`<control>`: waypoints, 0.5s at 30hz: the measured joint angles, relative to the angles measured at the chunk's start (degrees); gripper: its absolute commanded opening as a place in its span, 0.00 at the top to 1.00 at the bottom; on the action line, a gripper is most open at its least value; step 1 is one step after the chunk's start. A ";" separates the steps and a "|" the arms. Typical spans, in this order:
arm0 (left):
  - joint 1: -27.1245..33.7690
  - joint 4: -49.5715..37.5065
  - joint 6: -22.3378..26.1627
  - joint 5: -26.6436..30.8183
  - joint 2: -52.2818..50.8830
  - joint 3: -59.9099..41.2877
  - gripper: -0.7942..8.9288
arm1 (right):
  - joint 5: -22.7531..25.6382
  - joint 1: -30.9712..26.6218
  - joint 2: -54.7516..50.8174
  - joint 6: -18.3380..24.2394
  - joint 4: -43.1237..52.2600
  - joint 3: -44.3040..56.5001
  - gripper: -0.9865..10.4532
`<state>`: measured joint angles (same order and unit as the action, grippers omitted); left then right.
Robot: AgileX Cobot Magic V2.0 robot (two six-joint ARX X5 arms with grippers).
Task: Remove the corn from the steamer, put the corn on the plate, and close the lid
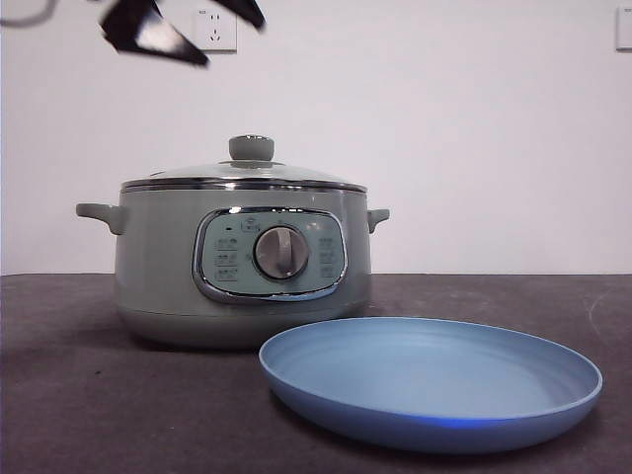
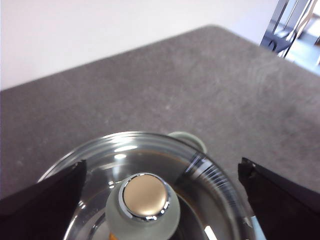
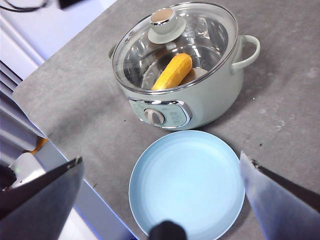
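So the lid (image 1: 244,175) is sitting on the steamer (image 1: 237,267), corn (image 3: 173,71) lying inside under the glass. The blue plate (image 1: 434,390) is bare on the bench (image 1: 79,395), just in front of the pot. Left claw (image 2: 160,200) hangs right over the lid's knob (image 2: 145,197), jaws spread wide. Right claw (image 3: 160,200) is spread too, high above the plate.

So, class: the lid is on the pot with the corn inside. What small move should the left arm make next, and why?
Probably lower the left gripper straight down onto the knob. Its jaws are open and the knob sits between them; the lid covers the steamer, with the corn inside and nothing on the plate.
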<state>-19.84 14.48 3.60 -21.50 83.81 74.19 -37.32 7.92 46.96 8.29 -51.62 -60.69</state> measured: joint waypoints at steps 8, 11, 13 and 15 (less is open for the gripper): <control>-2.34 -3.08 1.01 4.83 6.86 0.00 0.30 | 0.02 0.00 0.02 0.00 0.00 0.00 0.37; -2.89 -3.15 2.05 6.95 8.26 0.00 0.30 | 0.02 0.00 0.02 0.00 0.00 0.00 0.37; -3.17 -3.02 2.56 7.87 8.94 0.00 0.30 | 0.07 0.00 0.02 0.00 0.00 0.00 0.37; -3.23 -2.78 2.86 8.00 9.38 0.00 0.31 | 0.26 0.00 0.02 0.00 0.00 0.00 0.37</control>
<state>-23.07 11.70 6.46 -13.50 93.19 74.19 -37.06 7.92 46.98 8.29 -51.62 -60.69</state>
